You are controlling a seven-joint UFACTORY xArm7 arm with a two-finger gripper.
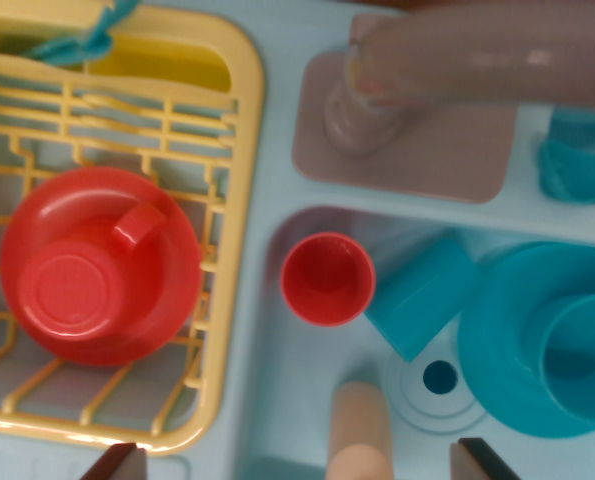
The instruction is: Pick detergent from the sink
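Observation:
I am looking straight down into a pale blue sink (307, 400). A teal boxy object (417, 295), which may be the detergent, lies tilted in the basin, between a red cup (327, 278) and a teal dish (497, 345). A beige rounded cylinder (359, 432) lies at the basin's near edge; what it belongs to I cannot tell. My gripper (297, 462) is open, with only its two dark fingertips (112, 462) showing at the bottom corners. Nothing is between them. It hangs above the sink, near the beige cylinder.
A yellow dish rack (242, 150) fills the wrist view's left and holds a red plate with an upturned red cup (97, 265). A greyish-pink faucet (447, 70) reaches over the sink at the top. A teal cup (577, 355) sits in the teal dish. The drain (439, 377) is in the sink floor.

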